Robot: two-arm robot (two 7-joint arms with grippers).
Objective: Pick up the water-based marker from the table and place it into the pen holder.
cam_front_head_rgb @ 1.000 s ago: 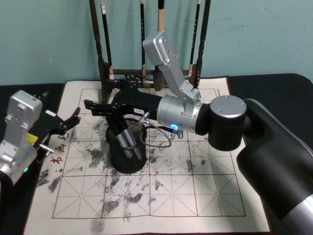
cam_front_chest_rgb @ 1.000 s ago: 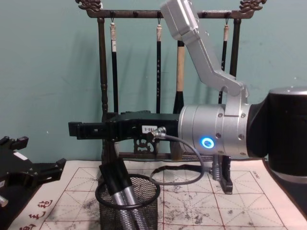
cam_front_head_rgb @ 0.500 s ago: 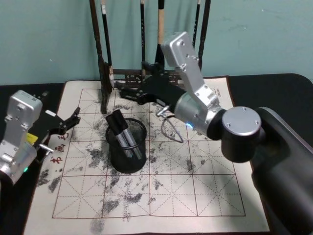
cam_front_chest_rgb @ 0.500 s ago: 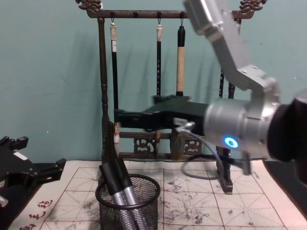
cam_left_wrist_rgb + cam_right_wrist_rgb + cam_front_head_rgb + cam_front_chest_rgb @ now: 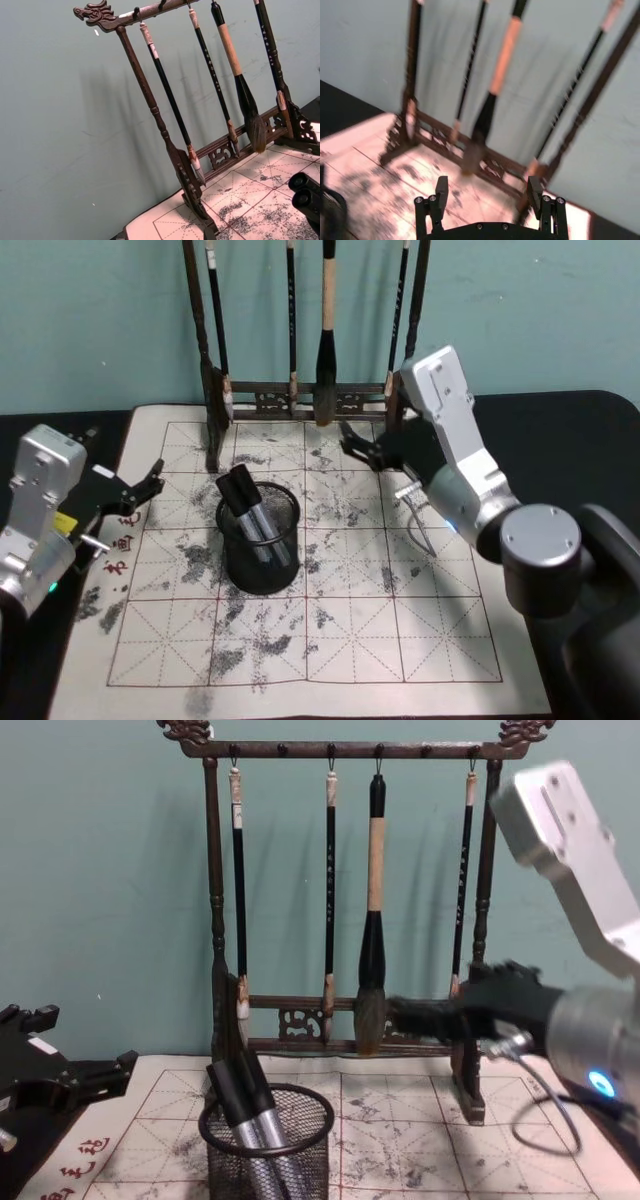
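Observation:
The pen holder (image 5: 232, 565) (image 5: 300, 1162), a black mesh cup, stands on the left half of the mat. Two markers with black caps and silver barrels lean inside it, side by side; the water-based marker (image 5: 243, 502) (image 5: 232, 1098) is one of them, and I cannot tell which. Their two round black cap ends (image 5: 305, 191) also show in the left wrist view. My right gripper (image 5: 355, 445) (image 5: 487, 192) (image 5: 400, 1015) hangs open and empty to the right of the holder, close to the brush rack's foot. My left gripper (image 5: 148, 485) (image 5: 100, 1075) rests open at the mat's left edge.
A tall dark wooden brush rack (image 5: 300, 397) (image 5: 213, 920) (image 5: 150, 105) (image 5: 412, 75) with several hanging brushes stands along the mat's far edge. The ink-stained gridded mat (image 5: 350, 640) lies on a black table (image 5: 560, 420). A grey cable (image 5: 420, 530) loops under my right wrist.
My right arm has pulled back from above the pen holder, to the right and toward the rack, with its gripper empty. The left arm and the markers in the holder have stayed put.

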